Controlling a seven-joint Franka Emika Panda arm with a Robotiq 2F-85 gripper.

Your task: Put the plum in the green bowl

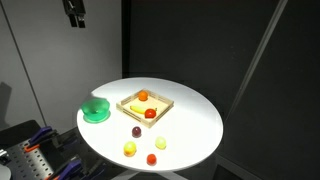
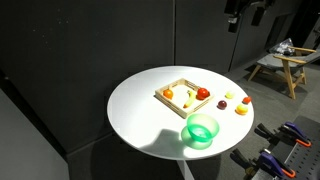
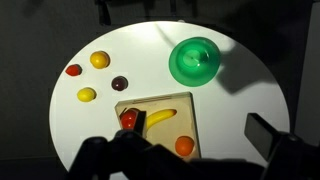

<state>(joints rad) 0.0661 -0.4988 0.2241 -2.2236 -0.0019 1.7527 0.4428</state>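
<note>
Hanging high above the round white table [image 1: 190, 110], the pincer [image 1: 75, 18] is holding its jaws wide open. Far beneath it, the small, smooth, dark-maroon plum [image 3: 120, 83] is resting on bare tabletop, apart from the glossy, shallow green bowl [image 3: 195, 60].

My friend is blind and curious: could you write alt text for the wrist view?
Seen from above, a dark plum lies on a round white table, apart from a green bowl; other fruits lie around, some in a wooden tray.
</note>
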